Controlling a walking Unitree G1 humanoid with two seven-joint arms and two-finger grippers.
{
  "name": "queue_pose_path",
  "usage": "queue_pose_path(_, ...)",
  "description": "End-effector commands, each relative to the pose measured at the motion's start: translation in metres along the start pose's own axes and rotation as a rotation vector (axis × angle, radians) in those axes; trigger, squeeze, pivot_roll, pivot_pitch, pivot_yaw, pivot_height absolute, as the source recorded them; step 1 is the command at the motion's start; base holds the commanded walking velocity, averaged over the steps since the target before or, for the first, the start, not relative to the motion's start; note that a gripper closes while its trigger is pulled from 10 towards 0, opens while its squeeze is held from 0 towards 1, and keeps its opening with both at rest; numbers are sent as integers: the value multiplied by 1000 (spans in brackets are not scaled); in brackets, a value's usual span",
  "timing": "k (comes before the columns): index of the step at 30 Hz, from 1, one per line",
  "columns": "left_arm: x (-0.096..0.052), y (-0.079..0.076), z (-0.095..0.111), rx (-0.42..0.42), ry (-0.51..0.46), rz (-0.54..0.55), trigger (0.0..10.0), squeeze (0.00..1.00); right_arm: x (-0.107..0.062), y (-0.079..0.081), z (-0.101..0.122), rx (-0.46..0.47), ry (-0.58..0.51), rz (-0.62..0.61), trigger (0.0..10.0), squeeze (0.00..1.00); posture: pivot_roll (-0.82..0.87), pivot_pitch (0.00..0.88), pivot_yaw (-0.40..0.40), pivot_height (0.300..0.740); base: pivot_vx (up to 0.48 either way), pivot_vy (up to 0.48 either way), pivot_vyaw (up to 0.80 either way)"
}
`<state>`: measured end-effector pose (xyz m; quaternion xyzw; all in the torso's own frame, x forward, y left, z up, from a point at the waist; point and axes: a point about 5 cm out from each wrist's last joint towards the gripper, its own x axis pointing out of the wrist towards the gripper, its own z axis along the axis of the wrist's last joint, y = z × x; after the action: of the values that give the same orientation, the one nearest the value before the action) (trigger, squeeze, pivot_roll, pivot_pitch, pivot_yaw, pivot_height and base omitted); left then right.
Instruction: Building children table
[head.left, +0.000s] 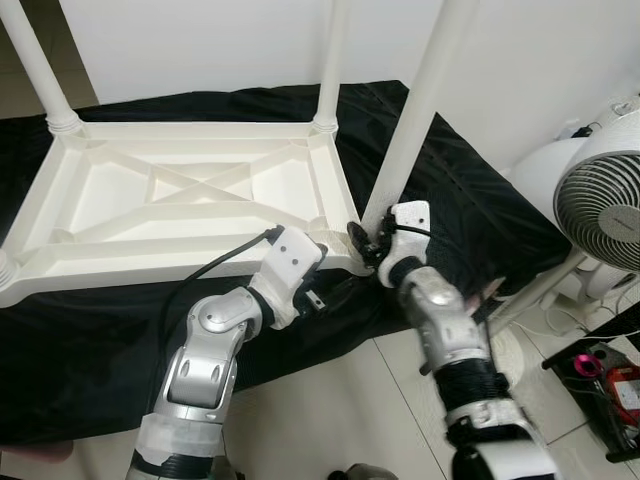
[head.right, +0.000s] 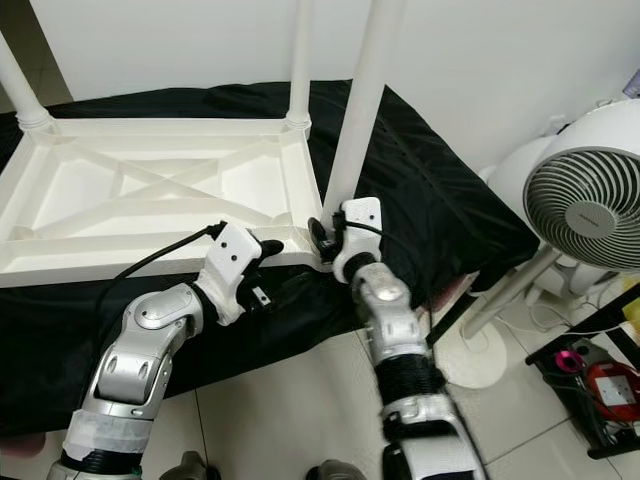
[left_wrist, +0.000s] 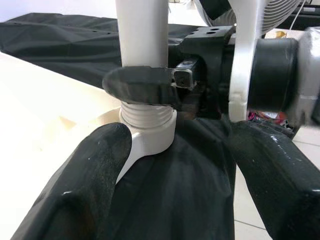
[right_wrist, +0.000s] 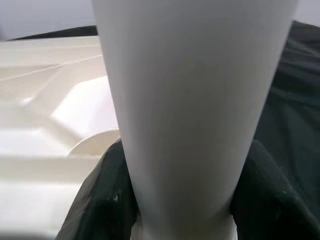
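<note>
the upturned white tabletop (head.left: 190, 190) lies on a black cloth (head.left: 90, 330), legs pointing up. the left hand (head.left: 318, 297) sits released just beside the near right corner, fingers spread towards the socket. right of it, the right hand (head.left: 368, 243) is clenched round the base of the table leg (head.left: 415, 110), whose long axis rises nearly upright; this hand is nearer for turning it.
</note>
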<state>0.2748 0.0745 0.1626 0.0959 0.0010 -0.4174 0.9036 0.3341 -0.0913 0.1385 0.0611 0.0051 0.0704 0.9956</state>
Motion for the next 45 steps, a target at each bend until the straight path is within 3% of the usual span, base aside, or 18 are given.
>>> queue_pose_path(1,0,6,-3,-13,15,161,10000,0,-5,-4,-13,67,75,-103,10000,0,-80,65,-54,740,0,0,0)
queue_pose_path(3,0,7,-3,-14,15,162,10000,0,-7,-1,-13,78,78,-120,10000,0,-80,65,-54,740,0,0,0)
queue_pose_path(7,0,6,-3,-16,13,166,10000,0,-10,20,-10,45,75,38,10000,0,-76,60,-62,740,0,0,0)
queue_pose_path(10,0,6,-3,-16,14,167,10000,0,-12,24,-8,36,71,69,10000,0,-75,59,-62,740,0,0,0)
queue_pose_path(11,-1,7,-3,-15,14,170,10000,0,-14,24,-6,35,61,76,10000,863,-75,59,-63,740,0,0,0)
queue_pose_path(13,-1,7,-3,-15,14,172,10000,0,-15,24,-5,36,56,78,10000,863,-74,59,-64,740,0,0,0)
queue_pose_path(14,-1,8,-3,-15,13,175,10000,0,-16,22,-2,37,39,89,10000,1000,-73,57,-66,740,0,0,0)
queue_pose_path(19,-1,8,-3,-15,12,178,10000,0,-18,8,5,27,3,140,10000,1000,-74,56,-65,740,0,0,0)
queue_pose_path(21,-1,8,-2,-15,13,175,10000,0,-18,-15,6,-7,31,192,10000,957,-77,56,-61,740,0,0,0)
queue_pose_path(24,-1,8,-2,-15,13,175,10000,0,-18,-19,6,-10,40,207,10000,957,-77,56,-61,740,0,0,0)
queue_pose_path(25,-1,8,-3,-13,14,174,10000,0,-19,-35,7,-70,52,287,10000,0,-77,56,-59,740,0,0,0)
queue_pose_path(32,1,10,-1,-8,13,171,10000,0,-17,-62,9,-221,43,404,10000,0,-78,51,-49,740,0,0,0)
queue_pose_path(34,1,10,-1,-8,13,171,10000,0,-17,-62,9,-221,43,404,10000,0,-78,51,-49,740,0,0,0)
queue_pose_path(36,3,9,0,-7,8,161,10000,0,-14,-60,11,-267,41,534,10000,0,-80,48,-42,740,0,0,0)
queue_pose_path(44,4,11,2,0,5,157,10000,0,0,-53,14,-339,53,632,10000,0,-67,40,-33,740,0,0,0)
queue_pose_path(45,4,11,2,2,4,158,10000,0,4,-52,15,-357,58,645,9490,0,-60,38,-35,740,0,0,0)
